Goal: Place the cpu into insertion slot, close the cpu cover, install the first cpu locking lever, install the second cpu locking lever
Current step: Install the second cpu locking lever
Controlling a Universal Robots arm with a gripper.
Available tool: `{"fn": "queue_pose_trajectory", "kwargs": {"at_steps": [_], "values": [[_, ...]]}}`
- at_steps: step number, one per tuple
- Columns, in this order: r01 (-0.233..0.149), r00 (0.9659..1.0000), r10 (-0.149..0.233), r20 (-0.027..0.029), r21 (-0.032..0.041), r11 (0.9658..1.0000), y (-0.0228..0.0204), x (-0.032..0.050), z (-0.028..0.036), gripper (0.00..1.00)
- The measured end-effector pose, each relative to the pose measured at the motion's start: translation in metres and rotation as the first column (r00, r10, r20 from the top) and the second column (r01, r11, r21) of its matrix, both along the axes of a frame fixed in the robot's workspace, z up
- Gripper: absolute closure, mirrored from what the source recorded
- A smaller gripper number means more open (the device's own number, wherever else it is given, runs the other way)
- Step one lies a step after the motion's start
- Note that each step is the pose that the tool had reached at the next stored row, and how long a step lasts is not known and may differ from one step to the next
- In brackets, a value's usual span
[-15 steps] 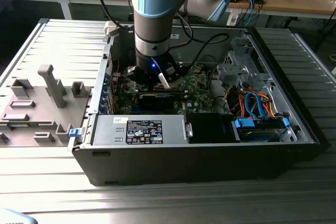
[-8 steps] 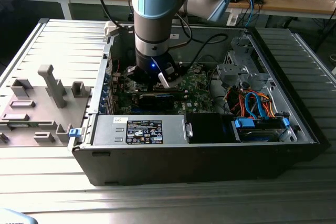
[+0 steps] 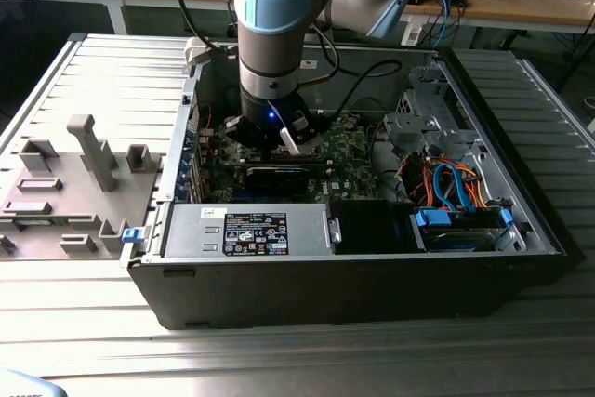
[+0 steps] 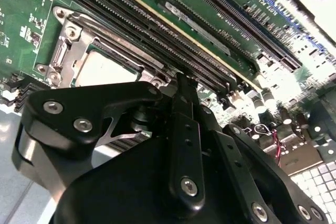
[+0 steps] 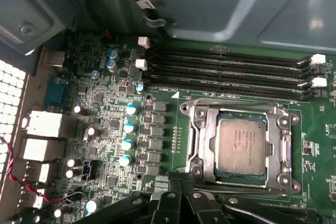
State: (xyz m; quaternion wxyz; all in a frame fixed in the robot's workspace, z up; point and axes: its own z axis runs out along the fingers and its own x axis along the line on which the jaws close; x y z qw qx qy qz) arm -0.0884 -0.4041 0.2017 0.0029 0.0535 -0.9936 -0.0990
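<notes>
Arm: reaches down into the open case [image 3: 521, 258], wrist low over the green board [image 3: 349, 151].

Gripper [image 5: 181, 190]: black fingers [image 4: 181, 98] drawn together to a narrow tip, nothing visibly between them; tip sits just beside the near edge of the socket.

Cpu [image 5: 241, 149]: lies flat in the slot [image 5: 198, 148], silvery top showing, looks square to the frame in the first wrist view.

Cover [image 5: 286, 145]: appears already down around the chip, its window framing the metal top; whether it is fully seated I cannot tell.

Levers: thin bars run along the socket edges; latched or free, cannot tell.

Risks, as I judge them:
- Fingertip pressing on the cover edge instead of a lever could tilt the chip and bend socket pins.
- A lever slipping off the closed tip would spring back.
- Memory slots [image 5: 226, 72] lie just beside the socket; a sideways sweep could strike them.
- Capacitors [image 5: 129, 127] stand near on the other side.
</notes>
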Motion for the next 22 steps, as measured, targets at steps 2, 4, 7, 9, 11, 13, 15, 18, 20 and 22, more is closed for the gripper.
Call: {"fn": "queue_pose_trajectory", "kwargs": {"at_steps": [2, 4, 7, 9, 11, 13, 15, 18, 20, 22], "values": [[0.000, 1.0000, 0.000, 0.0002, 0.0047, 1.0000, 0.0020, 0.0001, -0.0025, 0.89], [0.000, 1.0000, 0.000, 0.0005, -0.0094, 1.0000, 0.0023, -0.0001, -0.0019, 0.89], [-0.001, 1.0000, 0.001, 0.0007, -0.0366, 0.9993, 0.0022, 0.0000, 0.0052, 0.89], [-0.001, 1.0000, 0.001, -0.0010, -0.0421, 0.9991, 0.0029, 0.0034, 0.0091, 0.89], [-0.001, 1.0000, 0.001, -0.0069, -0.0425, 0.9991, 0.0047, 0.0098, 0.0091, 0.89], [-0.001, 0.9999, 0.001, -0.0152, -0.0424, 0.9991, 0.0077, 0.0179, 0.0091, 0.89], [-0.002, 0.9997, 0.001, -0.0241, -0.0423, 0.9991, 0.0131, 0.0277, 0.0091, 0.89], [-0.002, 0.9995, 0.001, -0.0319, -0.0425, 0.9991, 0.0191, 0.0363, 0.0091, 0.89], [-0.002, 0.9994, 0.001, -0.0349, -0.0424, 0.9991, 0.0247, 0.0411, 0.0091, 0.89], [-0.002, 0.9993, 0.000, -0.0363, -0.0428, 0.9991, 0.0356, 0.0458, 0.0091, 0.89]]}}
